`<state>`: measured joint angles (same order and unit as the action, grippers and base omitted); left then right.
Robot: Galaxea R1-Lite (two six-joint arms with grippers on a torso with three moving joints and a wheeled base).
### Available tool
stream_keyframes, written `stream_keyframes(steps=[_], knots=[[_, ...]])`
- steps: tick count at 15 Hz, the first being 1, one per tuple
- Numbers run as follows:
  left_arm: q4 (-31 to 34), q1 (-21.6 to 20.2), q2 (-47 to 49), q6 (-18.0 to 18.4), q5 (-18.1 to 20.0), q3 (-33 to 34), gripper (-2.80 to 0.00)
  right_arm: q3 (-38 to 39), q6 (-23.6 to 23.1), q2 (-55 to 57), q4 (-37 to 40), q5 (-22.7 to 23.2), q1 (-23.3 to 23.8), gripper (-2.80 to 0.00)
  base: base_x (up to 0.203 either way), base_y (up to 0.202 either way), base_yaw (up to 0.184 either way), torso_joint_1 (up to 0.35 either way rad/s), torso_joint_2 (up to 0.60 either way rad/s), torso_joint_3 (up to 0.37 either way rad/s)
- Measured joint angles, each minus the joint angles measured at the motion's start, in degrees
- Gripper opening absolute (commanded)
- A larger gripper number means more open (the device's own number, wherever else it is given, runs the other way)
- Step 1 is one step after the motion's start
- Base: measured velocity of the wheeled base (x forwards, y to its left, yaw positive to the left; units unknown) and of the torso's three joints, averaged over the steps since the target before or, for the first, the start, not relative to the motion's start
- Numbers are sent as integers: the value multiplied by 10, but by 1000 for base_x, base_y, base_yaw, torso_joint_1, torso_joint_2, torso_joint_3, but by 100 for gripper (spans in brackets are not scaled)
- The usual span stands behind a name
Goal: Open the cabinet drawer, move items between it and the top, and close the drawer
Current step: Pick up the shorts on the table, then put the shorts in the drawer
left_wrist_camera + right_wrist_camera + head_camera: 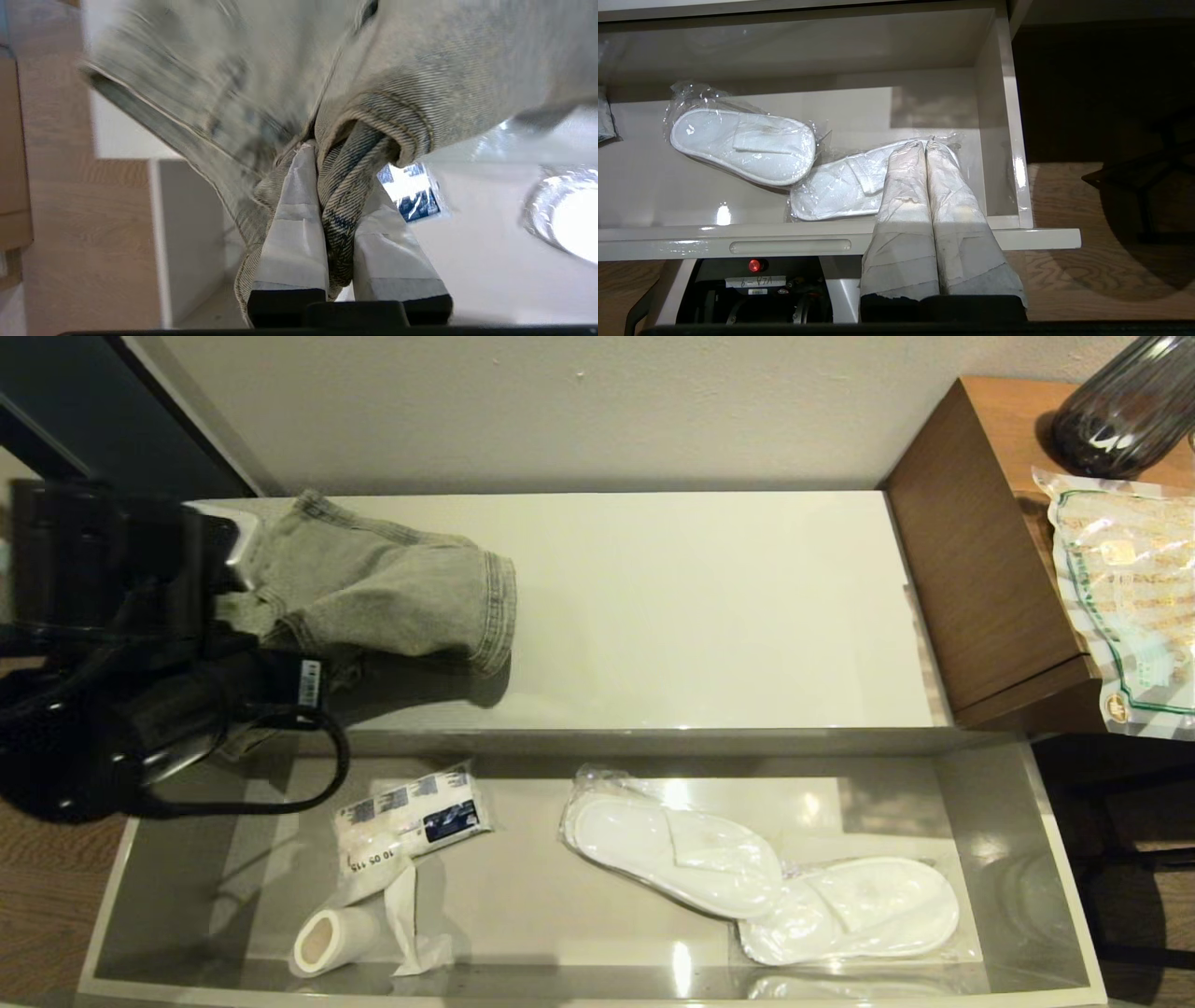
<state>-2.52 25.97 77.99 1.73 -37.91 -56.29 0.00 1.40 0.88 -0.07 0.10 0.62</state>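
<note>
Left gripper (336, 196) — jaws narrowed onto a fold of the denim garment (392, 583), at 9 o'clock on the top (700, 616). Cabinet drawer (1055, 859) stands open; wrapped slippers (672, 854) remain inside at 4 o'clock. Judged midway — transfers and closing remain. Right gripper (924, 147) shut, empty, parked at the drawer front.

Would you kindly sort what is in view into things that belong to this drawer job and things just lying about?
Job: open cabinet drawer; cabinet top; denim garment, clamped in left pincer; two wrapped slippers.
Lying about: green-printed bag; dark vase; brown desk; labelled packet; white roll.
</note>
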Motion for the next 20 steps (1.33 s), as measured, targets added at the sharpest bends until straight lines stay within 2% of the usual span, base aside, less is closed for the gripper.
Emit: stream_keyframes(steps=[3, 4, 6, 8, 10, 12, 16, 20], knots=[[24, 0, -116, 11, 23, 52, -280, 0, 0, 0, 0, 0, 0, -280, 0, 0, 0, 0, 0, 0], [24, 0, -147, 27, 32, 64, -280, 0, -1, 0, 0, 0, 0, -280, 0, 0, 0, 0, 0, 0], [25, 0, -214, 74, 47, 81, -280, 0, -1, 0, 0, 0, 0, -280, 0, 0, 0, 0, 0, 0], [59, 0, -286, 125, 63, 94, -280, 0, -1, 0, 0, 0, 0, -280, 0, 0, 0, 0, 0, 0], [119, -1, -347, 162, 92, 90, -280, 0, -1, 0, 0, 0, 0, -280, 0, 0, 0, 0, 0, 0], [151, -1, -380, 182, 110, 70, -280, 0, 0, 0, 0, 0, 0, -280, 0, 0, 0, 0, 0, 0], [153, -2, -412, 221, 158, 57, -280, 0, 0, 0, 0, 0, 0, -280, 0, 0, 0, 0, 0, 0], [153, -3, -434, 243, 207, 65, -280, 0, -1, 0, 0, 0, 0, -280, 0, 0, 0, 0, 0, 0]])
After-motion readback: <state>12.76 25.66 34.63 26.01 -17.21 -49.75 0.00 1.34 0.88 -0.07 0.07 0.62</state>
